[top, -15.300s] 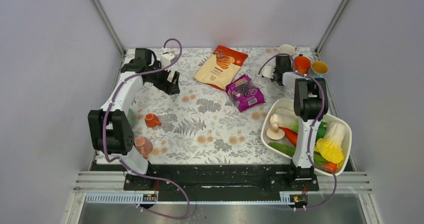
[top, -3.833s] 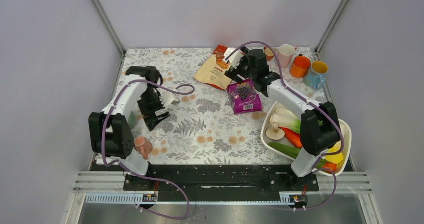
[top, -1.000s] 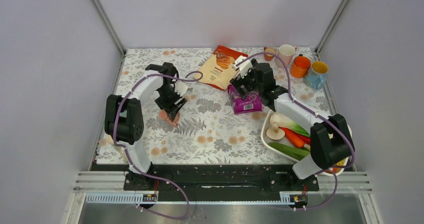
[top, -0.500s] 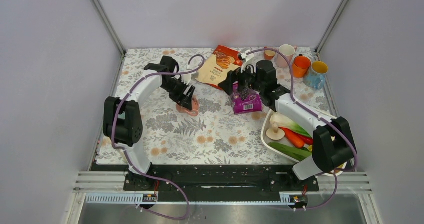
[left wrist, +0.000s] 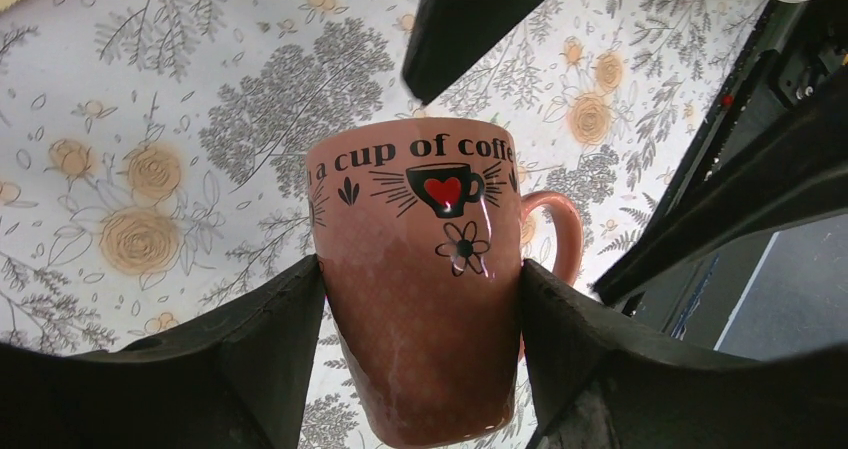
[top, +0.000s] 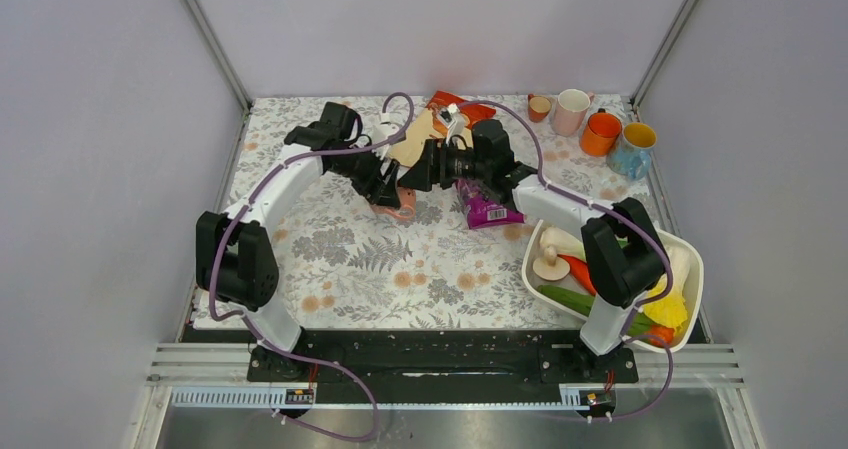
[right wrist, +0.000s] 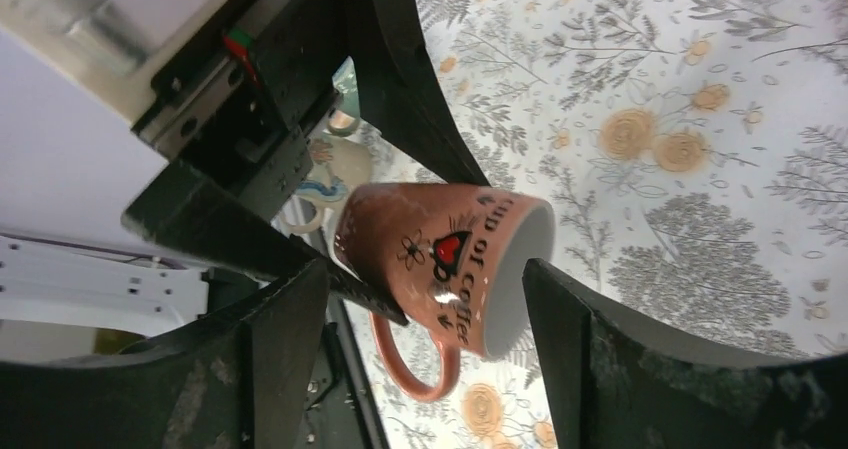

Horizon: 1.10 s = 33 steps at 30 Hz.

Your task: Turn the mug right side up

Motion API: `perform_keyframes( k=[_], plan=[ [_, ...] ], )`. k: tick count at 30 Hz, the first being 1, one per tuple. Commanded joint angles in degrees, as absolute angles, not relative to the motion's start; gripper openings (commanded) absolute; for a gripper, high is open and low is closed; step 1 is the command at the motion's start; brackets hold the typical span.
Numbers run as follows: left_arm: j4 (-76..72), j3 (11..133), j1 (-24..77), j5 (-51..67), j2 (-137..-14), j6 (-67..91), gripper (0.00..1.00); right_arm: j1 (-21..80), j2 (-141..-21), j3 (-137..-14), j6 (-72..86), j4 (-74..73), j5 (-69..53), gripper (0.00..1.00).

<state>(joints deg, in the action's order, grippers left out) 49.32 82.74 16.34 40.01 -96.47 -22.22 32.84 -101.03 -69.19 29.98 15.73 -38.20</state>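
Two arms meet over the centre of the floral table (top: 330,259). The L arm reaches in from the left. The left gripper (top: 384,183) has its fingers (left wrist: 250,369) clamped on opposite sides of the mug (left wrist: 420,269), near the base end. Mug spec: terracotta pink, printed "a cup of coffee". It lies tilted on its side in the grip, mouth toward the right gripper (right wrist: 425,274). R jaws stand spread wide, one either side of the rim end. The right wrist view shows a gap to the mug, so the R side holds nothing. Next right is a purple pouch (top: 487,209), partly under the R arm. At the far right corner stands an orange cup (top: 603,132) among other cups. At the near right is a white tray (top: 527,259) w/ vegetables.
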Motion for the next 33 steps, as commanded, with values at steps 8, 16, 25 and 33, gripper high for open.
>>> perform_keyframes(
  k=[8, 16, 25, 33],
  plan=[
    [43.9, 86.2, 19.0, 44.1, -89.9, -20.5, 0.00, 32.9, -103.8, -71.5, 43.5, 29.1, -50.0, 0.57],
    [43.3, 86.9, 19.2, 41.2, -89.3, -21.4, 0.00, 33.0, -104.3, -71.9, 50.3, 35.1, -54.5, 0.15],
    [47.9, 86.6, 18.6, 36.4, -87.0, -25.1, 0.82, 29.6, -97.4, -75.3, 23.5, 9.7, -46.9, 0.00],
    [53.0, 86.7, 13.2, 35.8, -85.2, -27.6, 0.99, 20.2, -100.5, -93.8, -10.0, -21.1, -28.9, 0.00]
  ],
)
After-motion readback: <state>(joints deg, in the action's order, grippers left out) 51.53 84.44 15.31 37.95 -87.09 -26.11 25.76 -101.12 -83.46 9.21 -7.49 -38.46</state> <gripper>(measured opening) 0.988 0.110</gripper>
